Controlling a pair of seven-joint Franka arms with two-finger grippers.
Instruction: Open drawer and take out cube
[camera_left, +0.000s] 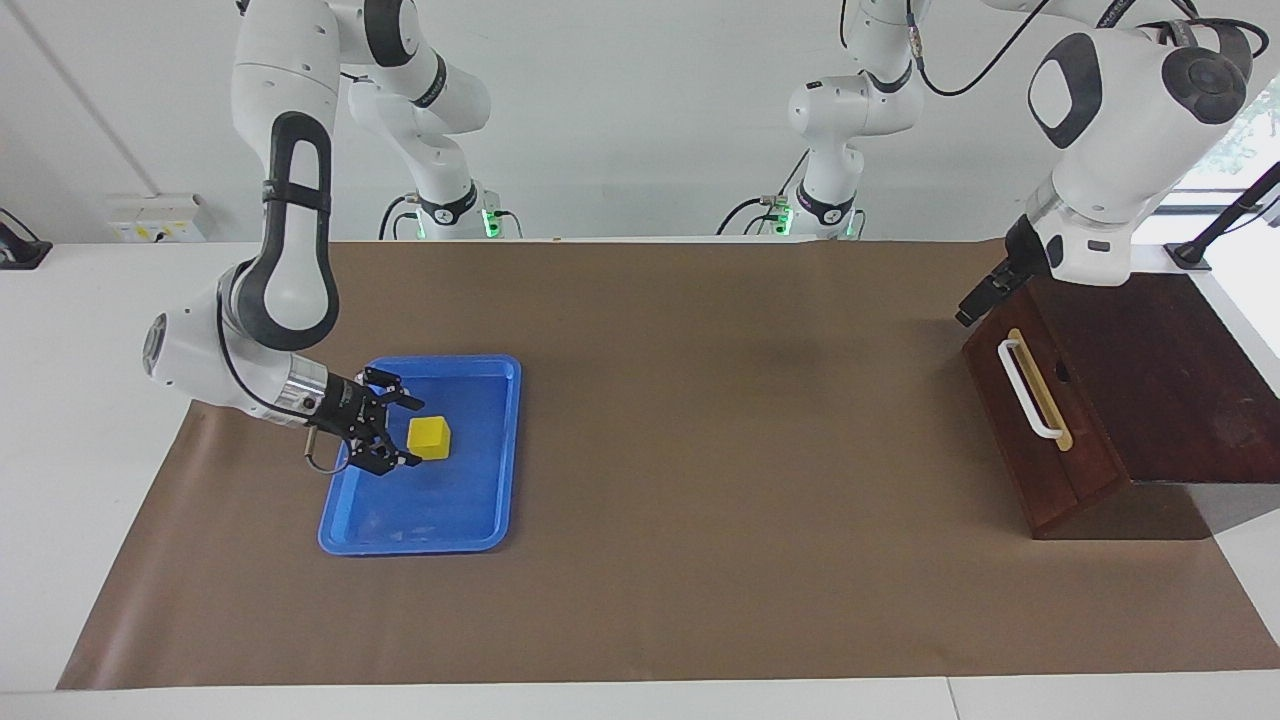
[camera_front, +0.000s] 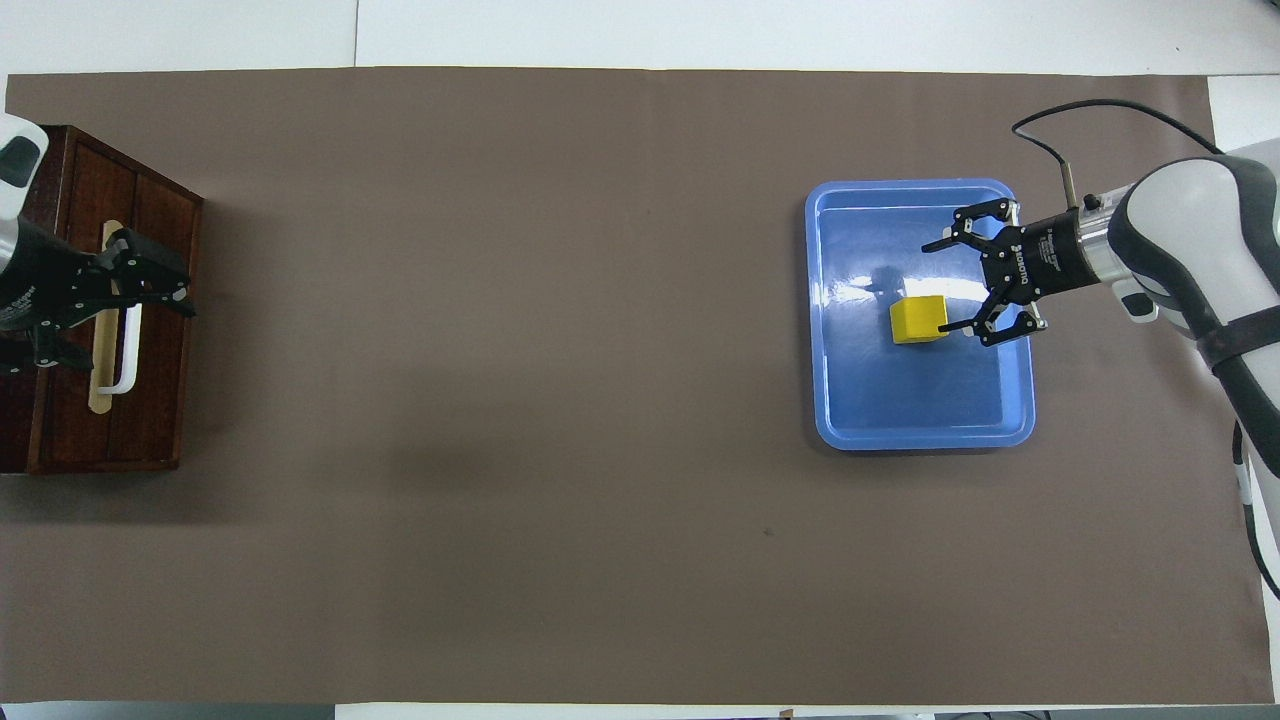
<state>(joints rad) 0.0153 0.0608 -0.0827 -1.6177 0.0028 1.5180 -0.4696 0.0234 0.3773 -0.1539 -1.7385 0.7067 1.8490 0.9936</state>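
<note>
1. My right gripper (camera_front: 950, 285) is spread wide over the blue tray (camera_front: 920, 430), holding nothing.
2. The cube (camera_front: 918, 319) rests in that tray.
3. My left gripper (camera_front: 165, 285) is spread, empty, above the shut drawer (camera_left: 1030, 420).

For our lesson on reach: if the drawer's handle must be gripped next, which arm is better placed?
Left: the open left gripper hangs over the drawer by the handle; the right gripper is at the blue tray beside the cube.

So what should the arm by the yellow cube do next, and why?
Probably just lift away. The cube already sits in the blue tray, and the right gripper is open beside it. The drawer looks shut, with the left gripper raised above it.
</note>
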